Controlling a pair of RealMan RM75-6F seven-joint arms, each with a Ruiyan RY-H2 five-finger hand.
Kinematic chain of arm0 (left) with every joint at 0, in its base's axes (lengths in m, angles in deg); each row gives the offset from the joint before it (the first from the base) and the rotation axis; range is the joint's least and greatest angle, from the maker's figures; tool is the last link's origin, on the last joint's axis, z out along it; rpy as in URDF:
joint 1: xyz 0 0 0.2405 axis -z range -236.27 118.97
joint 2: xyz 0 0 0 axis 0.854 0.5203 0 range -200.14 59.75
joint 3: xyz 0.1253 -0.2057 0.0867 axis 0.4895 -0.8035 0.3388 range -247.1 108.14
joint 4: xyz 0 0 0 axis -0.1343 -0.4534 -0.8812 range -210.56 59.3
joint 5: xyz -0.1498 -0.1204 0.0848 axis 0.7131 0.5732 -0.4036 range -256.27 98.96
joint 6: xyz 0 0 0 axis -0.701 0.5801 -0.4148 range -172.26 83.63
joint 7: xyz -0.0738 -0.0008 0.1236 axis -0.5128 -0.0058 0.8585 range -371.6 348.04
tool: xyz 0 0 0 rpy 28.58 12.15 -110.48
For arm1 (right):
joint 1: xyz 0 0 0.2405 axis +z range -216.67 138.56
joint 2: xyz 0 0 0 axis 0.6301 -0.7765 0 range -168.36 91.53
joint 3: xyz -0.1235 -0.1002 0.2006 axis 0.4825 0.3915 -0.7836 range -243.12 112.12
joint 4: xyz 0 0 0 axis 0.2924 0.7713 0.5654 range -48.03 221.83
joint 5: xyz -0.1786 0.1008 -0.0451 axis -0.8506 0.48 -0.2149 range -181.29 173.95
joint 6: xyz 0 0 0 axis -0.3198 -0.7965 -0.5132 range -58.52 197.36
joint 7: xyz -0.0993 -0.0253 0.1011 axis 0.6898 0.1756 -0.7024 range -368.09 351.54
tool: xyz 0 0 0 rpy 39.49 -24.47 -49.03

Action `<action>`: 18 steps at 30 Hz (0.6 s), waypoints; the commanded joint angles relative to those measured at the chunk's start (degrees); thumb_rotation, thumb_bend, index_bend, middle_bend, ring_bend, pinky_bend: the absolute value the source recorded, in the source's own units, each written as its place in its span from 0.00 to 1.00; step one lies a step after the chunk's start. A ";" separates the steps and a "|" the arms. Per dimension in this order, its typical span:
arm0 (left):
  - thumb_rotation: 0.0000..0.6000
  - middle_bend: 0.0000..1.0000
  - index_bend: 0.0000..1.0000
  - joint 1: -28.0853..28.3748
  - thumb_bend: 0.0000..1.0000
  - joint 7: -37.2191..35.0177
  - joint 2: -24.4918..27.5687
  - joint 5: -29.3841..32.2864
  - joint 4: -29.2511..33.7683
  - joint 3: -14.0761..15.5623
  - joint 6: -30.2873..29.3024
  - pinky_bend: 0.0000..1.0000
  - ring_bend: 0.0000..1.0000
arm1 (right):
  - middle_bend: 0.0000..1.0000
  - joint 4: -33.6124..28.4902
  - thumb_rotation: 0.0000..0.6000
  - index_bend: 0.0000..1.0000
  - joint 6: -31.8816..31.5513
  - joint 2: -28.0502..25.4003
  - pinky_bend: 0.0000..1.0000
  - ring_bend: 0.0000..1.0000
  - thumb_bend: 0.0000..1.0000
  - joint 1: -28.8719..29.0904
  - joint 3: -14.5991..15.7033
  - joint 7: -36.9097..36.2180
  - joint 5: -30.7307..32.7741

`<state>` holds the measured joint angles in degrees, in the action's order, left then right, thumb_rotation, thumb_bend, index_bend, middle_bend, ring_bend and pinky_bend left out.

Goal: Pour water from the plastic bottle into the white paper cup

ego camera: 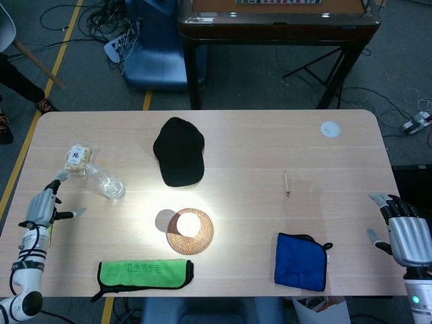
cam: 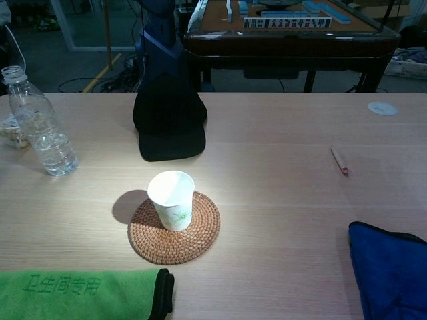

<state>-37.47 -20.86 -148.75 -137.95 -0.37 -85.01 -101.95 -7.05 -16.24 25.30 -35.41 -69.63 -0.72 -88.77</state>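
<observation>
A clear plastic bottle (ego camera: 106, 182) (cam: 39, 125) stands upright and uncapped on the left of the table. The white paper cup (cam: 172, 199) (ego camera: 189, 223) sits on a round woven coaster (cam: 174, 227) near the table's middle front. My left hand (ego camera: 44, 206) hovers open at the table's left edge, fingers spread, a short way left of the bottle and not touching it. My right hand (ego camera: 405, 236) is open at the far right edge, away from everything. Neither hand shows in the chest view.
A black cap (ego camera: 179, 151) lies behind the cup. A green cloth (ego camera: 143, 273) lies at the front left, a blue cloth (ego camera: 301, 261) at the front right. A snack packet (ego camera: 78, 159) sits behind the bottle, a pencil (ego camera: 286, 183) and a white disc (ego camera: 330, 129) to the right.
</observation>
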 commanded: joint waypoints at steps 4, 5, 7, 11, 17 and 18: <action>1.00 0.13 0.05 2.11 0.03 -0.37 -1.31 2.48 -1.31 -1.53 2.72 0.37 0.12 | 0.22 -0.05 1.00 0.21 0.03 -0.13 0.26 0.16 0.27 0.00 -0.10 -0.16 0.20; 1.00 0.13 0.05 2.35 0.03 -0.52 -1.47 2.71 -1.51 -1.68 3.05 0.36 0.12 | 0.22 -0.05 1.00 0.21 0.01 -0.16 0.26 0.16 0.27 -0.01 -0.11 -0.22 0.19; 1.00 0.13 0.05 2.85 0.03 -1.23 -1.94 3.12 -2.00 -2.11 3.67 0.35 0.12 | 0.22 -0.06 1.00 0.21 -0.08 -0.23 0.26 0.16 0.27 -0.05 -0.11 -0.36 0.14; 1.00 0.13 0.05 3.54 0.03 -3.51 -2.97 3.59 -2.57 -2.94 4.75 0.33 0.12 | 0.22 -0.07 1.00 0.21 -0.23 -0.35 0.26 0.16 0.27 -0.11 -0.14 -0.60 0.11; 1.00 0.13 0.05 4.63 0.03 -5.74 -4.55 3.19 -3.04 -3.31 5.94 0.31 0.12 | 0.22 -0.14 1.00 0.21 -0.34 -0.49 0.26 0.16 0.27 -0.18 -0.11 -0.80 0.00; 1.00 0.13 0.05 4.84 0.03 -5.81 -4.78 3.23 -3.14 -3.36 6.11 0.31 0.12 | 0.22 -0.15 1.00 0.21 -0.36 -0.50 0.26 0.16 0.27 -0.19 -0.09 -0.82 -0.03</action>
<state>-32.75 -26.57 -153.40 -134.70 -3.41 -88.32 -95.97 -7.20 -16.60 24.80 -35.60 -69.73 -1.54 -88.81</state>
